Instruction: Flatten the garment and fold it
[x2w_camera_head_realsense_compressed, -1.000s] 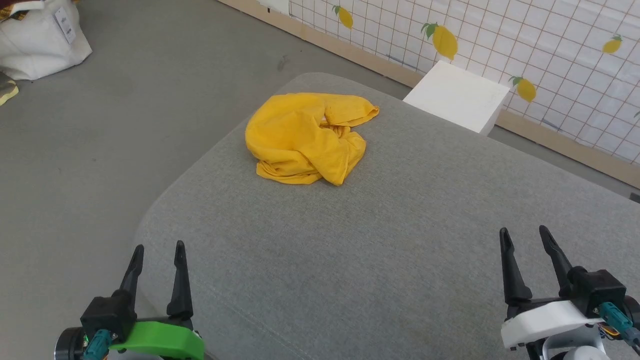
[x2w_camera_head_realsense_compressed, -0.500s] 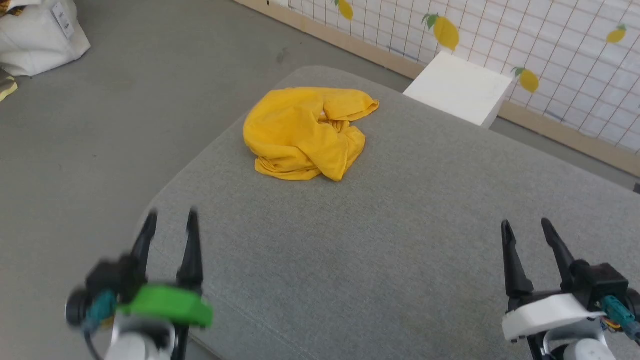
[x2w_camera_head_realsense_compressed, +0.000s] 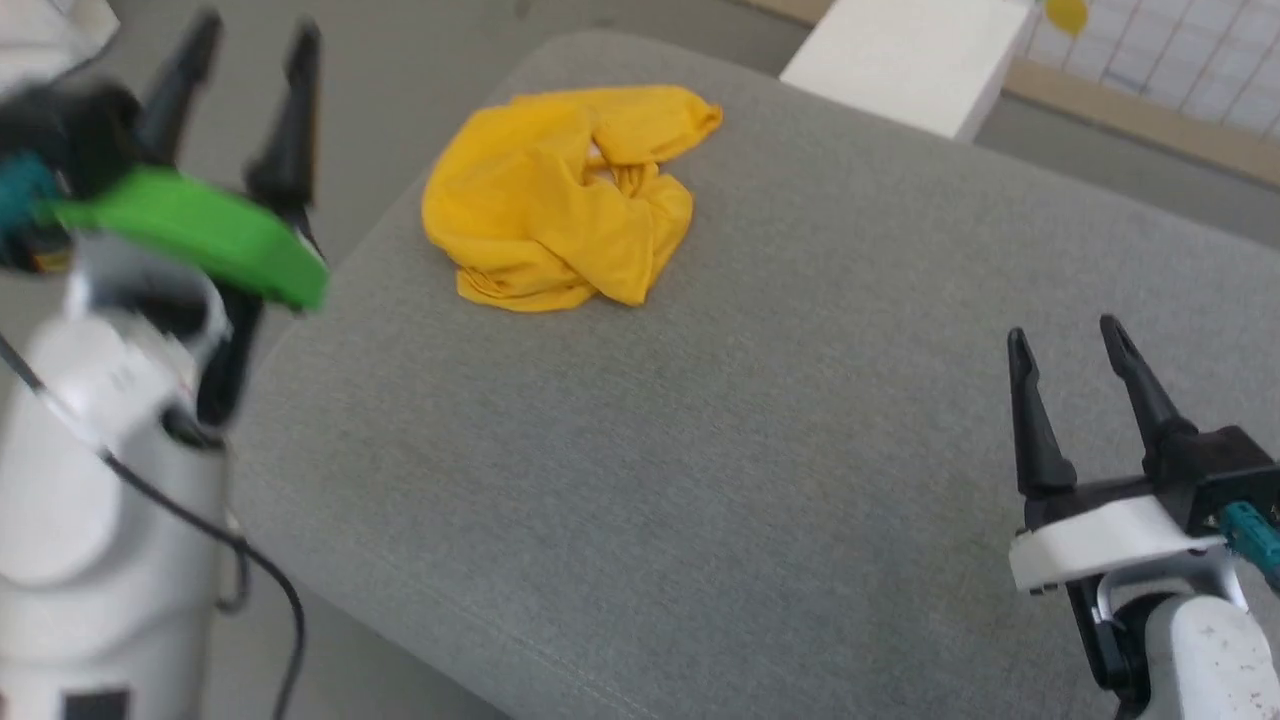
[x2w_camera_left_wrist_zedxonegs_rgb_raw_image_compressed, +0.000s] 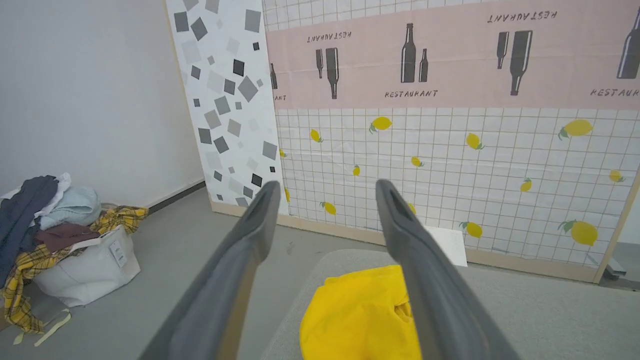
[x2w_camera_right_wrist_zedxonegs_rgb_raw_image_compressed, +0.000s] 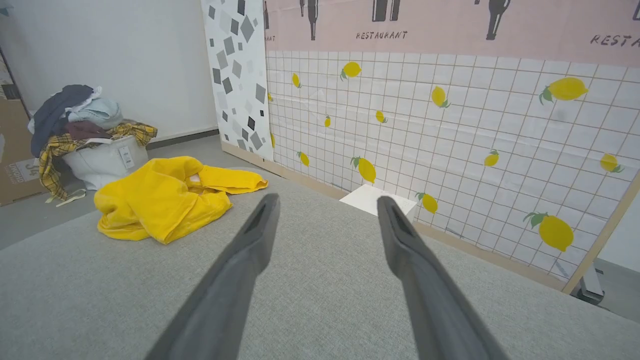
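Bright yellow thin cotton T-shirt (x2w_camera_head_realsense_compressed: 560, 195) lay crumpled and untouched at the far left of the grey fabric cushion (x2w_camera_head_realsense_compressed: 700, 450). Recommended grasp: one loose outer edge, lifted to spread the heap. Left gripper (x2w_camera_head_realsense_compressed: 255, 28) hung high left of it, fingers apart, empty. Right gripper (x2w_camera_head_realsense_compressed: 1063, 330) hovered near right, likewise parted.

A grey fabric cushion (x2w_camera_head_realsense_compressed: 760, 450) carries one thing, a crumpled yellow shirt (x2w_camera_head_realsense_compressed: 545, 200). It lies near the cushion's rounded far corner, ahead of the left pincer (x2w_camera_head_realsense_compressed: 255, 28) and well ahead-left of the right pincer (x2w_camera_head_realsense_compressed: 1063, 330).
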